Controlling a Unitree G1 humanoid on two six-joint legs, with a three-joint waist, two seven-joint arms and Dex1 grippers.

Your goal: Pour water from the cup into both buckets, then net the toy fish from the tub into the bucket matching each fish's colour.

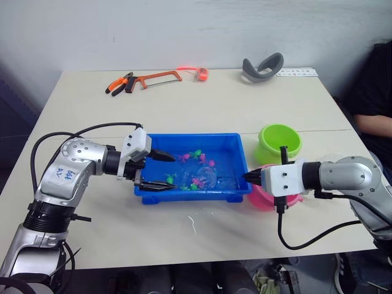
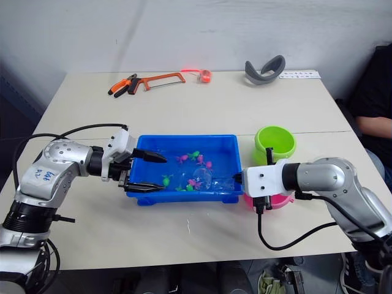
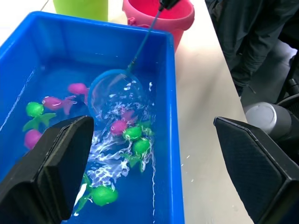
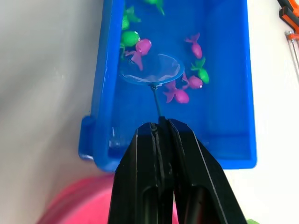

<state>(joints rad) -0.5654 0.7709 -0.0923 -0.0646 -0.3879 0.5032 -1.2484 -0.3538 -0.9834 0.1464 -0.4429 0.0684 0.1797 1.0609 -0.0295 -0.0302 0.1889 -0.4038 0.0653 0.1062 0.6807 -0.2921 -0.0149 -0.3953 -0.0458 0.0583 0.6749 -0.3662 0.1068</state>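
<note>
We see the glossy blue plastic tub [image 1: 195,164], a shallow rectangle with a rolled rim, sitting near the front of the pale, matte worktop [image 1: 245,116]. Small moulded toy fish [image 3: 133,133], pink and green, lie scattered in its rippling water [image 3: 112,154]. Our right gripper [image 4: 161,125] has its black jaws pinched shut on the thin wire handle of a small round net [image 3: 117,95], whose clear hoop dips in the tub among the fish. Our left gripper [image 1: 156,170] holds its jaws spread wide over the tub's left end, gripping nothing. The round pink bucket [image 3: 161,16] stands just beside the tub's right end, the lime green bucket [image 1: 280,141] just behind it.
</note>
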